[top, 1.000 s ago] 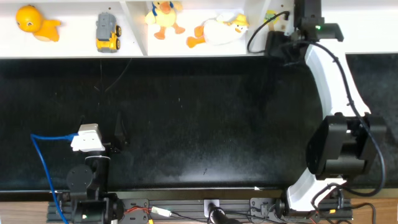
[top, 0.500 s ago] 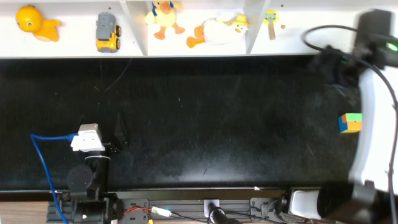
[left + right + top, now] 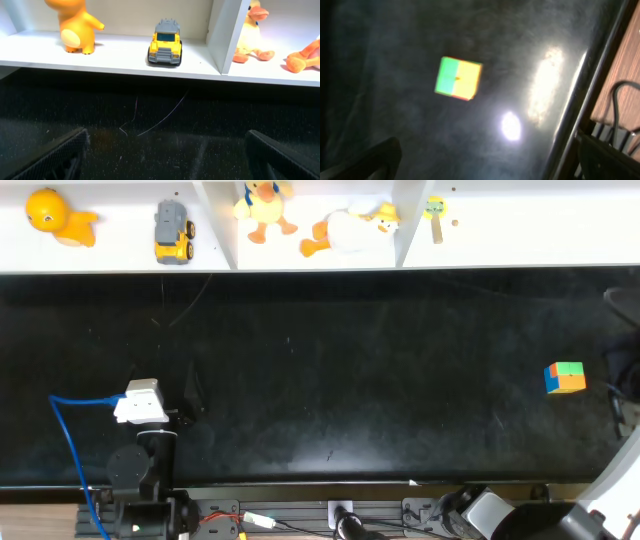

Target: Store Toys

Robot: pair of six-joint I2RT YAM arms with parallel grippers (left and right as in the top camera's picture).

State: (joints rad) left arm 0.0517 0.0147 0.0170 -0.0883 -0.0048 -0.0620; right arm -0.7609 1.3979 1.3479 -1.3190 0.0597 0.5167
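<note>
A multicoloured cube (image 3: 564,377) lies on the black mat (image 3: 380,380) near its right side. In the right wrist view the cube (image 3: 458,78) shows green and yellow faces, and my right gripper (image 3: 487,140) hovers above it, open and holding nothing. The right arm (image 3: 626,375) shows at the right edge of the top view. My left gripper (image 3: 190,395) rests low at the front left, open and empty (image 3: 166,134), facing the white shelf (image 3: 115,55). On that shelf stand an orange dinosaur-like figure, a yellow truck (image 3: 172,232), two plush ducks (image 3: 264,208) and a small toy (image 3: 436,210).
The mat's front edge borders a wooden surface with cables (image 3: 620,100). A blue cable (image 3: 70,430) loops beside the left arm's base. White dividers (image 3: 225,35) split the shelf into compartments.
The right arm pulled back from the shelf's right compartment and swung out to the right edge, leaving the small toy on the shelf. The cube came into sight. The left arm stayed still.
</note>
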